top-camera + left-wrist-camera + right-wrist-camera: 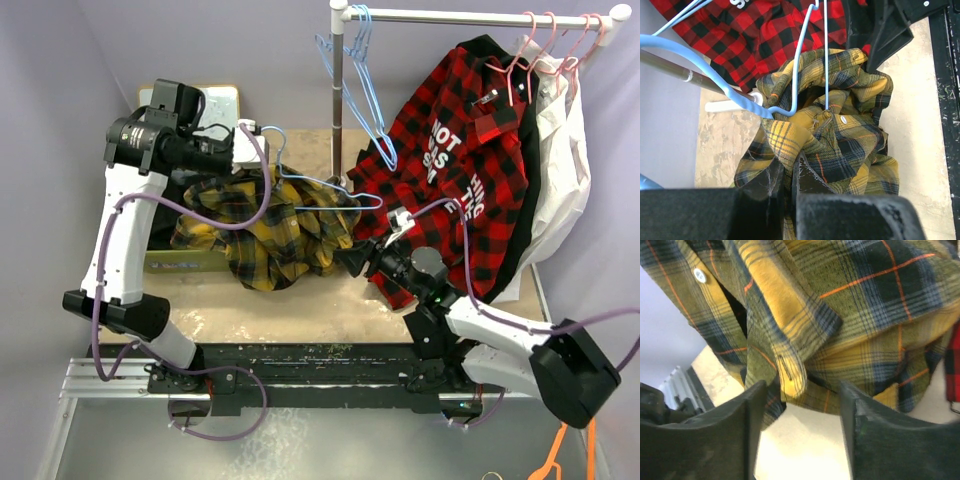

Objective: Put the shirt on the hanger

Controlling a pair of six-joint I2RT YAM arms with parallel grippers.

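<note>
My right fingers (740, 435) stand apart just under the shirt (270, 235), which is heaped left of centre on the tabletop (300, 310). Farther back, my left fingers (812, 190) pinch its cloth, and the hanger (826, 55) pokes into the folds. I judge the threading half-done. Next I'd grip a shoulder and spread it over the wire.

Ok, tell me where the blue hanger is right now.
In the top view the hanger lies mid-table across the crumpled yellow shirt, just left of the red checked shirt and near the foot of the rack pole.
</note>
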